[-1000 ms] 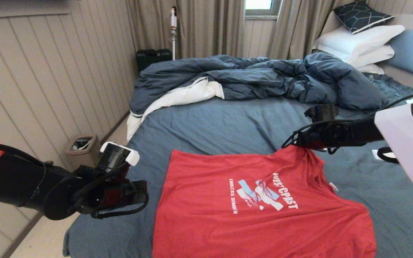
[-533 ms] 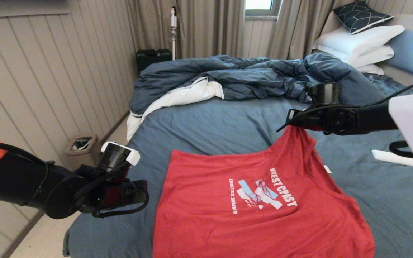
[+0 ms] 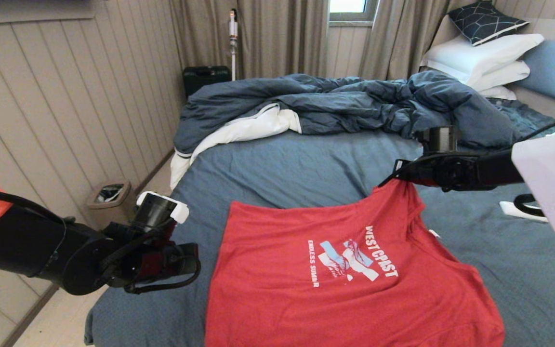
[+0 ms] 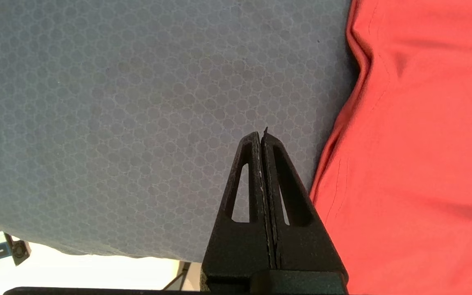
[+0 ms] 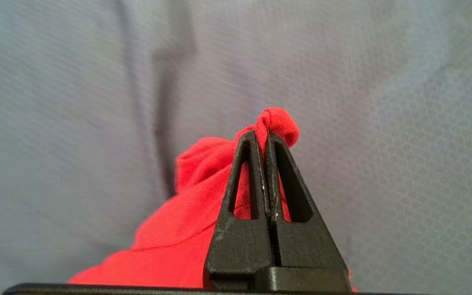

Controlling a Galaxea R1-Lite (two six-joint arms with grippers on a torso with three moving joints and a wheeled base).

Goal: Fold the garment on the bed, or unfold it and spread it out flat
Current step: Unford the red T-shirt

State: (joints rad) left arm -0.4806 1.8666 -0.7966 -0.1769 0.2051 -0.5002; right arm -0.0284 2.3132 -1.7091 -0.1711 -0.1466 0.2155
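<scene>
the right gripper has its fingers pressed fully together on a small bunched corner of the red short-sleeved cotton t-shirt with the white and light-blue chest print, and a nub of red cloth pokes out just past the fingertips. over the last second this gripper rose with the pinched corner, then sank part of the way back, so the cloth below the fingers now hangs in a lower, softer peak than half a second ago, while staying above where it started. the rest of the t-shirt has not shifted: it lies print-up on the slate-blue sheet of the large bed, spreading away from the fingers toward the near edge.

the left gripper has not moved; its fingers are shut on nothing, hovering over bare sheet just beside the t-shirt's bottom hem.

this looks like a lift-and-tug to pull the far shoulder taut, so the garment is close to flat but that corner is not yet laid down.
</scene>
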